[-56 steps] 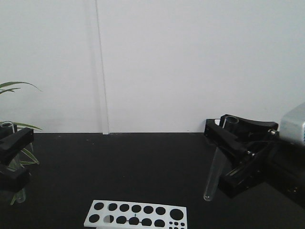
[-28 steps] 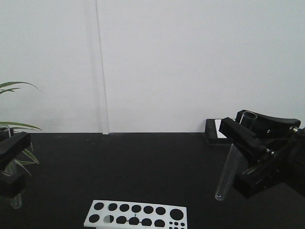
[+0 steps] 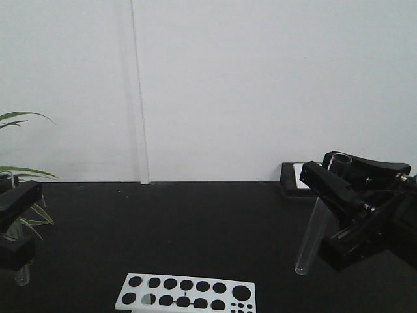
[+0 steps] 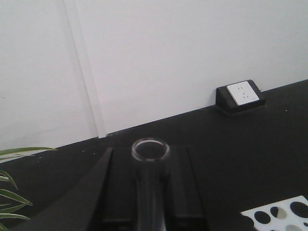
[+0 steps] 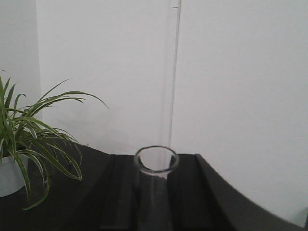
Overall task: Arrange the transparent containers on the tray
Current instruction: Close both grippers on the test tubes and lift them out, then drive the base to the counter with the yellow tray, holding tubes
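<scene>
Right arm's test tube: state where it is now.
Front view, right side: the test tube hangs tilted in the right gripper, gripped near its rim, rounded end down toward the black table, right of the white rack.

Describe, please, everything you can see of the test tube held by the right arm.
The test tube is a long, slim tube of clear glass, seemingly empty, with an open rimmed top and a rounded bottom. The right tool is shut on its upper part, so it hangs tilted, mouth uppermost, over the black table. Its bottom is clear of the table. The right wrist view shows its round rim between the fingers.
</scene>
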Available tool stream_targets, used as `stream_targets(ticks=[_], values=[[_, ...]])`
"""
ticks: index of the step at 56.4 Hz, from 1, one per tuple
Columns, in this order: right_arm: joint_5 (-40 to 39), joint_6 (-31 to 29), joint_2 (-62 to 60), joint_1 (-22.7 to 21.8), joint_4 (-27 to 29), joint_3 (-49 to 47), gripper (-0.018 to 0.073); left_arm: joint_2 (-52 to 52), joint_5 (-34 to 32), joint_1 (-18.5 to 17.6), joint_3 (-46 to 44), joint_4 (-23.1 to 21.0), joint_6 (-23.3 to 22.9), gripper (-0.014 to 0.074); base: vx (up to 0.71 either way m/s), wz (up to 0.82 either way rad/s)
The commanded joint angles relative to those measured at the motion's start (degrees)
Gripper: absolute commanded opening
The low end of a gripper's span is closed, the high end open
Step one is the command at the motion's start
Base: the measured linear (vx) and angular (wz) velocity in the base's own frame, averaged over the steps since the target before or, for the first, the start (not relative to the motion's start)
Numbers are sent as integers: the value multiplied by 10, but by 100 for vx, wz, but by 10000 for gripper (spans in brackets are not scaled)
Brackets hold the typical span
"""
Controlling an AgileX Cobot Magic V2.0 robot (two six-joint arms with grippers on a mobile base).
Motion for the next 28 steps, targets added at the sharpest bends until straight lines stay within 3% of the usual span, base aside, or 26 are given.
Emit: stream_targets(ticks=[1,28], values=[[-35,-1,-9,-2,6,-17,-13,-7,-36,-4,-19,-1,-5,-1,0,1],[-35,-1,-9,-2,6,-17,-13,-6,-36,-4,-19,-1,-5,-1,-10,3]])
